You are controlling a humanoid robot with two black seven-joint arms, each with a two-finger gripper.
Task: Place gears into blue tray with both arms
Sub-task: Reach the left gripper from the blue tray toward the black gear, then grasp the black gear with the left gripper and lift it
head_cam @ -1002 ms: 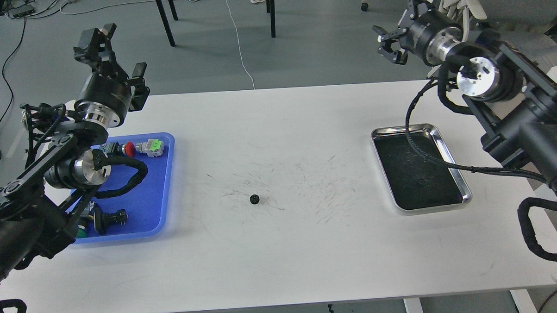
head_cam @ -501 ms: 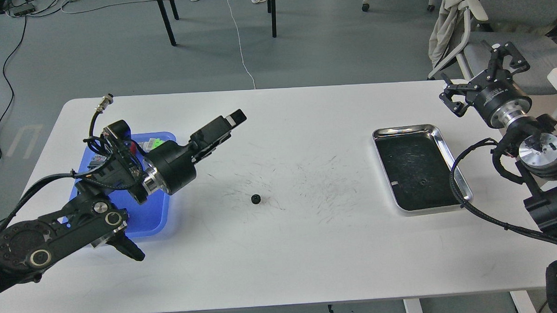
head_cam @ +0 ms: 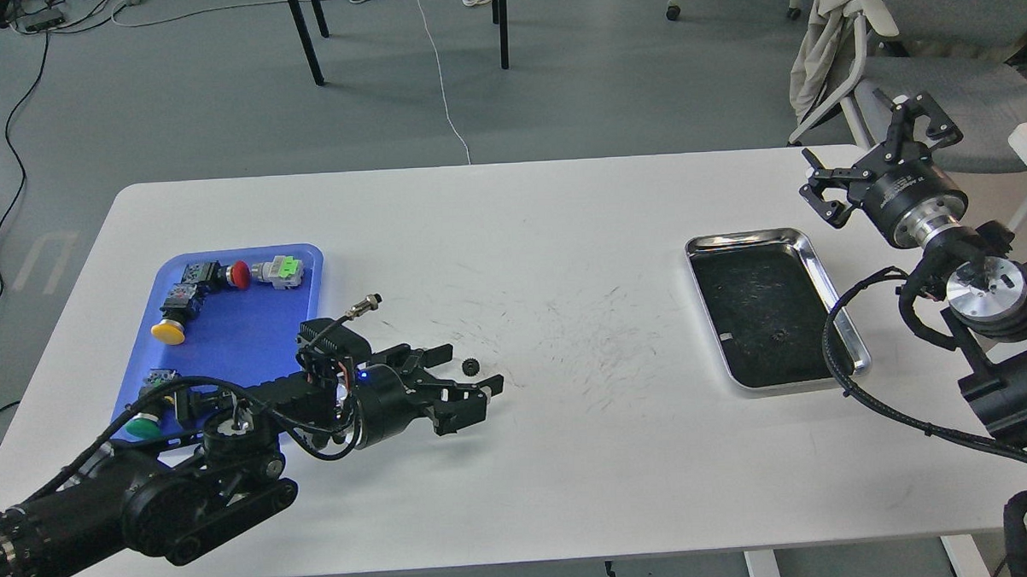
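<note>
One small black gear (head_cam: 471, 367) lies on the white table near its middle. My left gripper (head_cam: 472, 367) is low over the table, open, with one finger on each side of the gear; I cannot tell whether they touch it. The blue tray (head_cam: 251, 349) lies at the left, holding red, yellow and green push-buttons and a grey-and-green connector. My right gripper (head_cam: 859, 153) hangs open and empty beyond the table's far right corner, behind and to the right of the steel tray.
A shiny steel tray with a black bottom (head_cam: 830, 312) lies at the right with a tiny dark item inside. A chair with a jacket (head_cam: 914, 18) stands behind the right arm. Chair legs and cables lie on the floor behind the table.
My left arm swung down from above the blue tray to the table, bringing its open gripper around the gear. The right arm pulled back to the far right and shifted slightly.
</note>
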